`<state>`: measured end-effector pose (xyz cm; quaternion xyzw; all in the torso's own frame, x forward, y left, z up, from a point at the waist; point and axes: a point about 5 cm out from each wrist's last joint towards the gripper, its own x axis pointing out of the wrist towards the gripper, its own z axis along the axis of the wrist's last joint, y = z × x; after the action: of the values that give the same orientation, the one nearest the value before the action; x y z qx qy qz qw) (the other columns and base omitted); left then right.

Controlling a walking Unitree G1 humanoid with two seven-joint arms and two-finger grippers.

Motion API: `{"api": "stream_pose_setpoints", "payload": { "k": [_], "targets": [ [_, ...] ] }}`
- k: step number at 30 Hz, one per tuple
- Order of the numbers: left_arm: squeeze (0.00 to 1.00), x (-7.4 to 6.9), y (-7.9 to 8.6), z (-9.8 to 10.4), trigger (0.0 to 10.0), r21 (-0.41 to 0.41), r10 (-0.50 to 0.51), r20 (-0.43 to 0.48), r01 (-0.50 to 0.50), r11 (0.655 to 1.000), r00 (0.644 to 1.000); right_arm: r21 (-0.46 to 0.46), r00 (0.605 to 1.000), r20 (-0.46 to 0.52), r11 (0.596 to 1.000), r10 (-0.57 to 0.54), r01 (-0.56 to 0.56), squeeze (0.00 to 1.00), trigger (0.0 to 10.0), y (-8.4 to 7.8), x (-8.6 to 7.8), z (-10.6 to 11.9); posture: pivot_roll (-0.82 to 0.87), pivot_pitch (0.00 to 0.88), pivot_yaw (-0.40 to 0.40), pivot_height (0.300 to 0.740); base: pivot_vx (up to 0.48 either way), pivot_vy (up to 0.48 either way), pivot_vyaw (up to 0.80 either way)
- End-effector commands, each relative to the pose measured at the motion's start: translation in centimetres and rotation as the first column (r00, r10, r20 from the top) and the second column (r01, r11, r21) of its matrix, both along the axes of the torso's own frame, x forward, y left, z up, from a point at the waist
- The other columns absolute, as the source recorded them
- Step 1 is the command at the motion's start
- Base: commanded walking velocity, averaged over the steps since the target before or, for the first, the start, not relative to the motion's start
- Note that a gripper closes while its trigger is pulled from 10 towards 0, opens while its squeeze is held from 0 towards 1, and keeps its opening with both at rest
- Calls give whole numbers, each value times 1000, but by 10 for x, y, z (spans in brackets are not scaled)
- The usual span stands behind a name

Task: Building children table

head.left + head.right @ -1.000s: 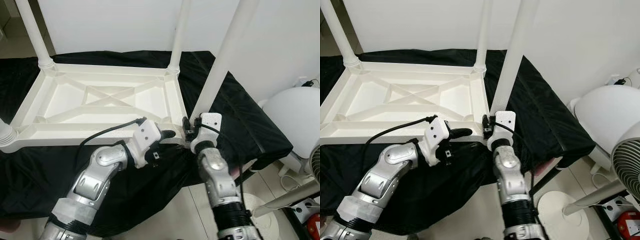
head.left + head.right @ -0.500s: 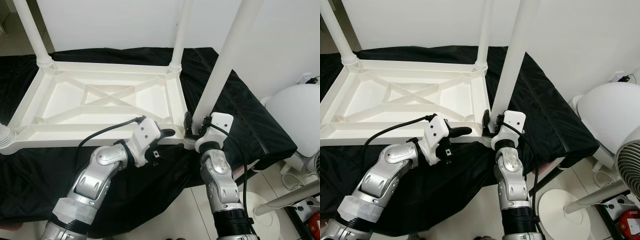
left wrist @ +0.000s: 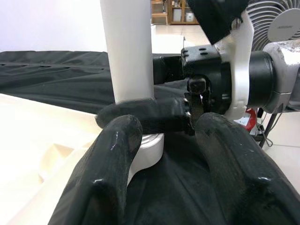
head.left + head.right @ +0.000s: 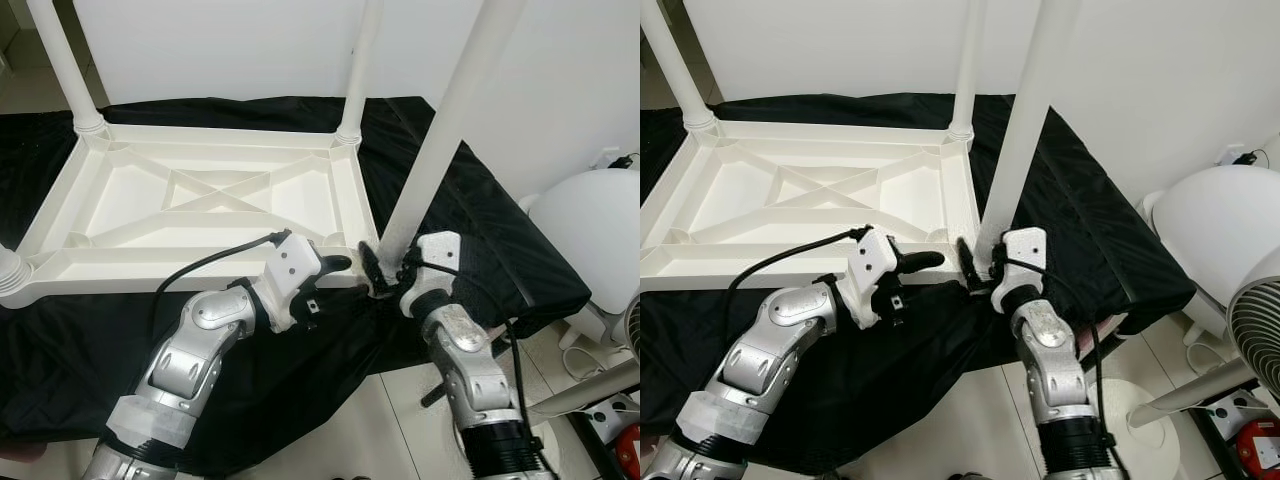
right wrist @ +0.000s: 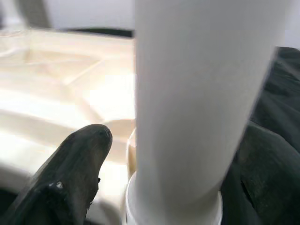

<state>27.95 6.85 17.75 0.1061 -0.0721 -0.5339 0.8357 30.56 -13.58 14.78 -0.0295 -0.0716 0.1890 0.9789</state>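
One black cloth point(image 4: 500, 240) spreads under the table top, draped over a low surface whose edges it hides. On it lies the white table top point(image 4: 200, 215) upside down, its ribbed underside with a crossed brace facing up. Three legs stand upright in its corner sockets, and all are cut off by the upper edge of the head views: the far left leg point(image 4: 70, 70), the far right leg point(image 4: 358, 70), and the near right leg point(image 4: 445, 125), which stands in the corner closest to our grippers. At the near left corner only a ringed white stub point(image 4: 10, 270) shows, cropped by the frame edge.

To the right, beyond the cloth, a white rounded object point(image 4: 590, 230) and part of a fan point(image 4: 1255, 330) are cut off at the frame edge.

Our right gripper point(image 4: 385, 272) sits at the base of the near right leg, one finger point(image 5: 70, 178) beside the socket collar; its other finger is hidden behind the leg, so we cannot tell whether it clamps. Our left gripper point(image 4: 335, 266) rests just beside that same corner of the table top, its fingers point(image 3: 108, 164) apart and holding nothing.
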Motion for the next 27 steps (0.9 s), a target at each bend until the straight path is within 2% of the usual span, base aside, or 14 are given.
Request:
{"api": "stream_pose_setpoints", "payload": {
  "k": [1, 5, 6, 8, 10, 11, 12, 13, 15, 16, 17, 23, 27],
  "targets": [
    [0, 5, 0, 5, 10000, -17, 66, 24, -65, 998, 998, -31, 1000, 1, 999, 24, -24, 0, 10000, -8, 5, -2, 44, 72, -58, 740, 0, 0, 0],
    [0, 5, 0, 7, 10000, -22, 66, 26, -65, 998, 997, -55, 997, -19, 996, 72, -73, 0, 10000, -15, 9, -3, 45, 70, -58, 740, 0, 0, 0],
    [0, 5, 0, 7, 10000, -21, 64, 27, -64, 998, 998, -101, 993, -23, 988, 112, -113, 0, 10000, -19, 13, -3, 44, 68, -55, 740, 0, 0, 0],
    [0, 5, 0, 7, 10000, -21, 64, 27, -64, 998, 998, -101, 993, -23, 988, 112, -113, 0, 10000, -19, 13, -3, 44, 68, -55, 740, 0, 0, 0],
    [0, 6, 2, 6, 10000, -14, 66, 28, -66, 998, 997, -131, 981, -67, 973, 182, -189, 0, 10000, -24, 19, -6, 47, 65, -50, 740, 0, 0, 0],
    [0, 6, 3, 6, 10000, -13, 67, 29, -67, 998, 997, -140, 975, -81, 967, 205, -215, 0, 9529, -26, 22, -6, 47, 65, -50, 740, 0, 0, 0],
    [0, 6, 3, 6, 10000, -12, 67, 29, -67, 998, 997, -146, 972, -89, 962, 218, -229, 0, 9529, -27, 23, -6, 47, 65, -50, 740, 0, 0, 0],
    [0, 6, 3, 7, 10000, -15, 69, 30, -68, 998, 997, -156, 964, -99, 953, 247, -260, 0, 4235, -26, 25, -7, 54, 66, -50, 740, 0, 0, 0],
    [0, 6, 3, 7, 10000, -15, 69, 30, -68, 998, 997, -156, 964, -99, 953, 247, -260, 0, 4235, -26, 25, -7, 54, 66, -50, 740, 0, 0, 0],
    [0, 6, 3, 7, 10000, -16, 70, 31, -69, 997, 997, -167, 957, -108, 944, 270, -285, 0, 3216, -25, 26, -7, 58, 68, -50, 740, 0, 0, 0],
    [0, 6, 3, 8, 10000, -17, 71, 32, -71, 997, 997, -174, 949, -117, 935, 293, -310, 0, 0, -24, 28, -8, 63, 65, -53, 740, 0, 0, 0],
    [0, 7, 5, 8, 10000, -13, 84, 36, -84, 996, 996, -147, 923, -129, 913, 362, -379, 0, 0, -20, 34, -7, 78, 73, -65, 740, 0, 0, 0],
    [0, 8, 8, 9, 10000, -13, 99, 39, -99, 995, 994, -151, 923, -133, 913, 361, -379, 0, 0, -20, 35, -9, 82, 74, -69, 740, 0, 0, 0]
  ]
}}
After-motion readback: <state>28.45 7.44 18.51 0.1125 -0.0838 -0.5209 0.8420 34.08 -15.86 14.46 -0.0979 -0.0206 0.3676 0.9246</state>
